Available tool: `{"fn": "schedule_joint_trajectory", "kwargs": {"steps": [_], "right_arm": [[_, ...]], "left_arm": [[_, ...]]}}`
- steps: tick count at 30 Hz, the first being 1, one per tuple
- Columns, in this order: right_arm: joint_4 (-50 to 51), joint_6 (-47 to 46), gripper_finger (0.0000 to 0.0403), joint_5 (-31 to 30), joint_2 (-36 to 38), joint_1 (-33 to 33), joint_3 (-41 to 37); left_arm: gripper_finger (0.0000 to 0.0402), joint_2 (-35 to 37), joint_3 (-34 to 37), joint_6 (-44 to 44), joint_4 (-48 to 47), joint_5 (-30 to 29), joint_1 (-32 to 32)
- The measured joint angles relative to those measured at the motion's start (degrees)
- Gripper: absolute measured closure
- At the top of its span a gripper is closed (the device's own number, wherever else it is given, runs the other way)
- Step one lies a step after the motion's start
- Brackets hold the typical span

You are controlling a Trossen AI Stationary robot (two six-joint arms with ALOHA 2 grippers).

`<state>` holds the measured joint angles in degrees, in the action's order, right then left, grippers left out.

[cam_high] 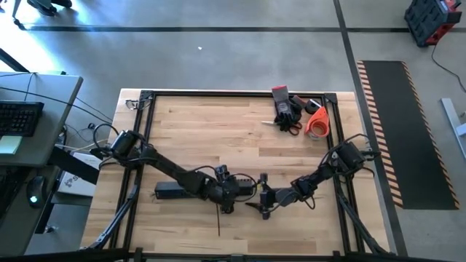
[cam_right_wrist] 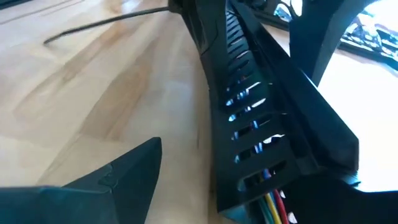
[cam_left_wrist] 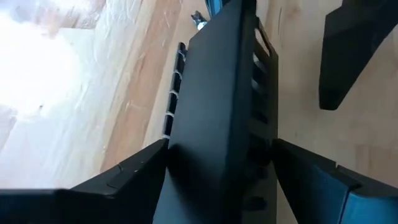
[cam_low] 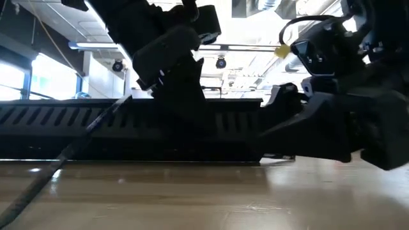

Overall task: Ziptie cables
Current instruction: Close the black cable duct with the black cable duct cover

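A long black bar with comb-like slotted walls (cam_high: 171, 191) lies across the near middle of the table; the low view shows it level (cam_low: 211, 131). Coloured thin wires (cam_right_wrist: 272, 210) run inside it. My left gripper (cam_high: 231, 193) is shut on the bar. My right gripper (cam_high: 262, 198) is open at the bar's right end; in its wrist view the bar (cam_right_wrist: 261, 124) passes between its fingers (cam_right_wrist: 124, 177), with bare wood beside one of them. A thin dark strand (cam_high: 218, 217) trails from the bar toward the near edge. My left gripper (cam_left_wrist: 221, 146) pinches the slotted bar across its width, one finger (cam_left_wrist: 134, 171) on each side wall (cam_left_wrist: 205, 124), and comes at it slanting down from the table's left. Whether the bar is lifted clear I cannot tell. My right gripper: I cannot tell whether the bar touches its far finger.
Black gloves (cam_high: 285, 108), red-handled scissors (cam_high: 291, 127) and an orange tape roll (cam_high: 317, 124) lie at the far right corner. A black metal frame (cam_high: 218, 93) borders the wooden table. Bare wood lies between the bar and the far edge. A desk with a keyboard (cam_high: 18, 116) stands to the left.
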<state>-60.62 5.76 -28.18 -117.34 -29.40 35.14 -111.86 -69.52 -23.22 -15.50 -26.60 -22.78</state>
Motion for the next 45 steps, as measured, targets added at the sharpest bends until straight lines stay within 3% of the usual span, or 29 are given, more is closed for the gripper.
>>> {"fn": "schedule_joint_trajectory", "kwargs": {"steps": [16, 31, 41, 45], "right_arm": [[2.91, 1.90, 0.0117, 0.36, 0.07, -2.28, 0.04], [3.26, 1.87, 0.0117, 0.11, 0.11, -2.28, 0.11], [2.97, 2.05, 0.0117, -0.33, 0.11, -2.28, 0.09], [3.18, 2.09, 0.0117, -0.50, 0.11, -2.28, 0.09]], "left_arm": [[0.0140, -4.50, -0.14, 0.49, 4.09, -0.35, -0.87], [0.0259, -4.91, -0.02, -0.86, 5.05, 1.50, -1.34], [0.0231, -4.95, 0.07, -1.83, 7.07, 2.11, -1.19], [0.0245, -4.93, -0.26, -2.12, 7.05, 3.84, -0.80]]}}
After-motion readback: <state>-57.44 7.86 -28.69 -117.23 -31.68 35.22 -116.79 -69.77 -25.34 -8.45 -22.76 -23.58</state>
